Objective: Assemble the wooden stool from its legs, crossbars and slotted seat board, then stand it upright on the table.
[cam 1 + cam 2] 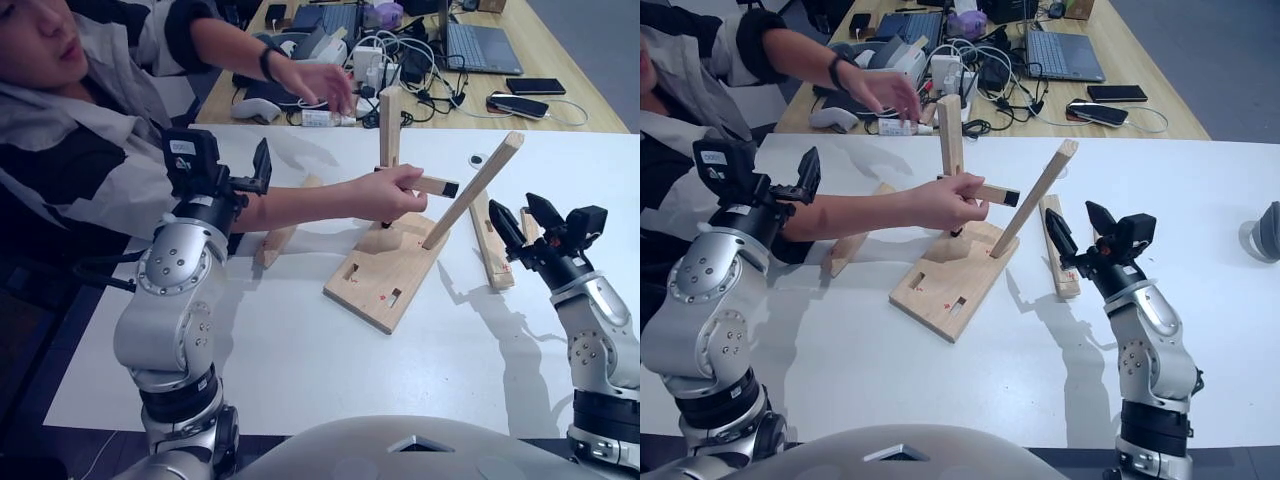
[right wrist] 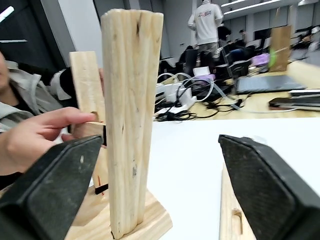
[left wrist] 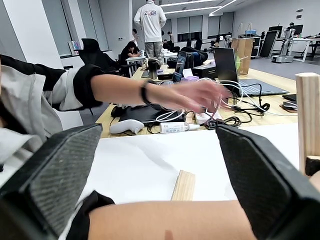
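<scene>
The slotted seat board (image 1: 385, 275) lies flat mid-table. One leg (image 1: 389, 125) stands upright in it, a second leg (image 1: 472, 190) leans from its right corner. A person's hand (image 1: 390, 192) holds a short crossbar (image 1: 436, 186) against the upright leg. Another leg (image 1: 490, 243) lies flat right of the board, and one more (image 1: 283, 235) left of it behind the person's forearm. My left gripper (image 1: 262, 166) hovers open left of the board, above the forearm. My right gripper (image 1: 527, 226) stands open at the right, beside the flat leg; the leaning leg (image 2: 131, 120) is close before it.
The person leans in from the left, the other hand (image 1: 320, 85) over cables, a power strip and laptops (image 1: 470, 45) on the wooden desk behind. A small round disc (image 1: 478, 160) lies on the white table (image 1: 300, 350), whose near half is bare.
</scene>
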Controlling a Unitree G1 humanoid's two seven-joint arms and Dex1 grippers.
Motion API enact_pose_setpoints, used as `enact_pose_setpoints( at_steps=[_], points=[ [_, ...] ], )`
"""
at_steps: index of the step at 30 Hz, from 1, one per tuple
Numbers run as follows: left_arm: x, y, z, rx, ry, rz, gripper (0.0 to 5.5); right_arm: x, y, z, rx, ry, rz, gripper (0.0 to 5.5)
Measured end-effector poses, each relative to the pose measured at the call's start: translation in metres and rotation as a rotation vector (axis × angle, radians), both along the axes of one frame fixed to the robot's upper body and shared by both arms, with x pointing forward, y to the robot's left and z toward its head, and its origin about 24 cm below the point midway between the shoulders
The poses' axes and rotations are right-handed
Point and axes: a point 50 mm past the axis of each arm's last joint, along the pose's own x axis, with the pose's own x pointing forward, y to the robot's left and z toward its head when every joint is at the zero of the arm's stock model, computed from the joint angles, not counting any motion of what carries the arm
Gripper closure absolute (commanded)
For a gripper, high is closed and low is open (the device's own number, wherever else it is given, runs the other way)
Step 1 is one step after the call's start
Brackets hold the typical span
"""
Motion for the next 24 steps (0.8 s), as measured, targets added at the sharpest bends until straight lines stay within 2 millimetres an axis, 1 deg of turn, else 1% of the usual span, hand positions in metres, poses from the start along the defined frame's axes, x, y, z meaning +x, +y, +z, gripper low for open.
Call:
enact_pose_setpoints(
  at_steps=[3,8,10,14,17,21,24],
  points=[
    [0.004,-0.006,-0.001,0.022,-0.008,-0.034,1.27,0.018,-0.005,0.010,0.008,-0.020,0.076,1.18],
    [0.004,-0.024,-0.005,0.022,-0.006,-0.106,1.27,0.038,0.002,0.016,0.039,-0.045,0.143,1.18],
    [0.008,-0.025,-0.004,0.025,-0.017,-0.104,1.27,0.042,0.006,0.017,0.049,-0.059,0.153,1.18],
    [0.014,-0.027,-0.001,0.029,-0.041,-0.106,1.27,0.044,0.015,0.015,0.065,-0.070,0.178,1.18],
    [0.016,-0.030,-0.003,0.019,-0.044,-0.110,1.27,0.044,0.015,0.012,0.068,-0.065,0.184,1.18],
    [0.014,-0.032,-0.010,0.002,-0.019,-0.105,1.27,0.035,0.012,0.002,0.071,-0.028,0.169,1.18],
    [0.014,-0.031,-0.014,-0.001,-0.013,-0.092,1.27,0.026,0.015,-0.003,0.084,-0.017,0.150,1.18]
  ],
)
